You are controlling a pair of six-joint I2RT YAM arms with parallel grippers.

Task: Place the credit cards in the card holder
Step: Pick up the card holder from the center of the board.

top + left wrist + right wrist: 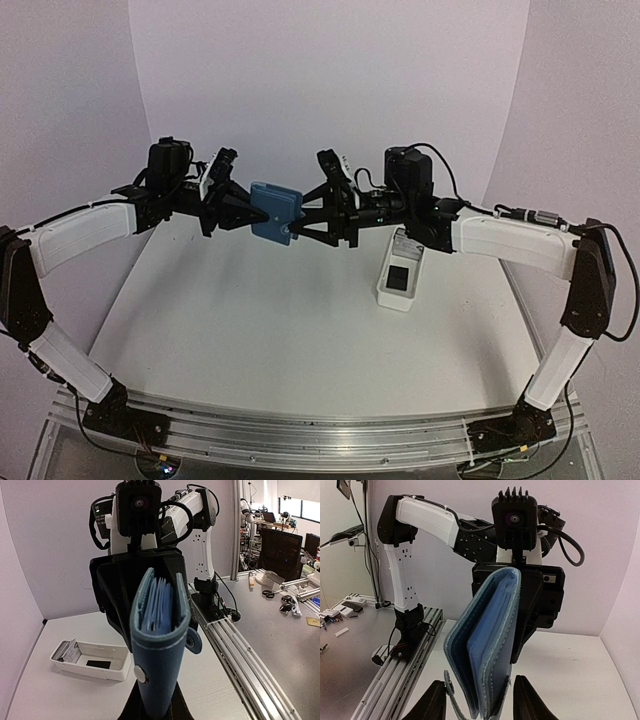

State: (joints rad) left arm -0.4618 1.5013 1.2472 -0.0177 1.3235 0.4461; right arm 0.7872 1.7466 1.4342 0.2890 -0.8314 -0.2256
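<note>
The dark-blue card holder (275, 213) hangs in mid-air between my two arms, above the far middle of the table. My left gripper (250, 212) is shut on its spine end; in the left wrist view (156, 707) the holder (159, 645) stands slightly open, showing its lighter blue slots and snap tab. My right gripper (297, 226) is open, its fingers on either side of the holder's open edge (487, 645) in the right wrist view (479, 702). A dark credit card (399, 277) and a pale card (405, 246) lie in the white tray.
The long white tray (384, 290) sits on the table at the right, below my right arm; it also shows in the left wrist view (116, 667). An aluminium rail (300, 430) runs along the near table edge.
</note>
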